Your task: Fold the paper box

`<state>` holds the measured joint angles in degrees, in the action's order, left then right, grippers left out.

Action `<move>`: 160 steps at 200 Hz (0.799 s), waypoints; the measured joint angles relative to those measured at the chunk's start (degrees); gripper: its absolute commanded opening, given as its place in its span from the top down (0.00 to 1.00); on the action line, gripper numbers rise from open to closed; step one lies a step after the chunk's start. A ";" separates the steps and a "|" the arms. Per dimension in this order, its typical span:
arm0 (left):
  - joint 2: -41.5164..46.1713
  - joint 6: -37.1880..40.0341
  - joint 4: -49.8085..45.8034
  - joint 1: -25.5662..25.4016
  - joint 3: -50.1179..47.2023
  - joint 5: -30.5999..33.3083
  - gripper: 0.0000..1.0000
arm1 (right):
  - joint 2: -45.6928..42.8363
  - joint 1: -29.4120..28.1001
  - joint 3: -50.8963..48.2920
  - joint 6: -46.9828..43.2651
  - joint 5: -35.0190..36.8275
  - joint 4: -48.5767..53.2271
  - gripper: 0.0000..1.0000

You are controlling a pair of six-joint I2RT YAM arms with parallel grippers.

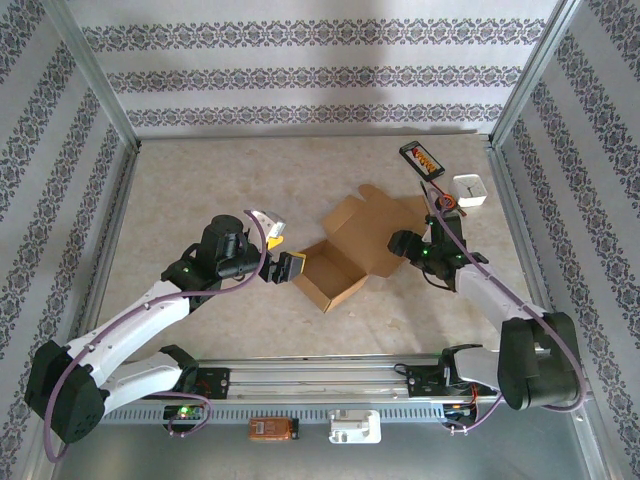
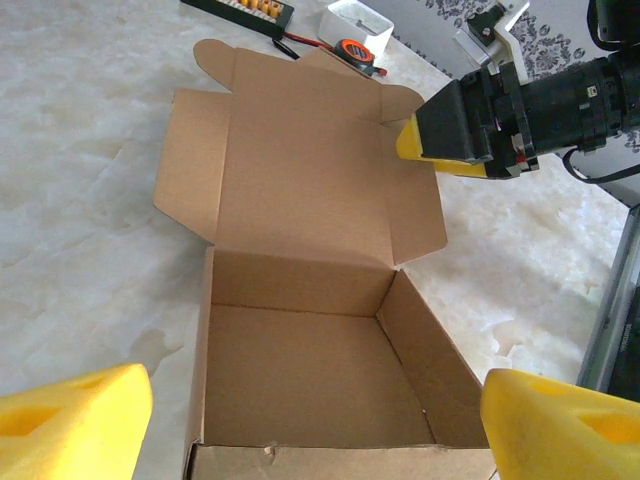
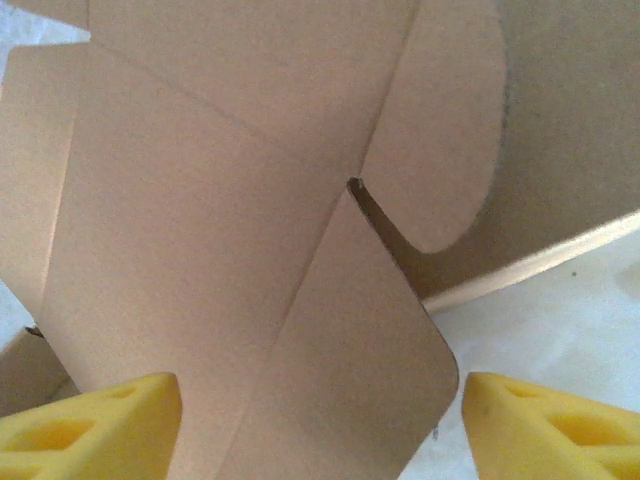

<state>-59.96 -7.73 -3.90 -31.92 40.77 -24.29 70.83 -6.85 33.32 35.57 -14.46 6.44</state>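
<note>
Left pincer point(image 2: 318, 425): spread wide at the near wall of the paper box point(image 2: 310, 370), nothing pinched.
Right pincer point(image 3: 320, 420): spread, one finger on either side of the lid's side flap point(image 3: 340, 340), not pressed onto it.
Location of paper box: mid-worktop point(image 1: 200, 190), between both arms; tray formed, lid point(image 1: 375, 225) thrown back and open.
Step in hand, as judged: folding in the lid flaps before closing.
Next: close right pincer on side flap, crease inward along the score line. Brace tray with left pincer against sliding.
</note>
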 measured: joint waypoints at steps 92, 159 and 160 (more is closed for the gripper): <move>-0.90 -3.61 -2.23 -0.20 4.26 9.35 0.14 | -5.22 -1.81 -0.63 -10.64 -1.60 -4.20 1.00; -0.79 -8.00 -5.75 8.04 5.22 13.25 0.11 | -5.22 -11.74 4.39 -38.93 -6.05 -8.68 1.00; -0.79 -8.00 -5.79 8.13 5.22 13.18 0.11 | -5.22 -11.78 4.46 -39.17 -6.10 -8.85 1.00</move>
<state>-60.75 -15.73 -9.69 -23.79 46.00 -11.11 65.60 -18.63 37.78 -3.60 -20.56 -2.42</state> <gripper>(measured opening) 0.881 0.059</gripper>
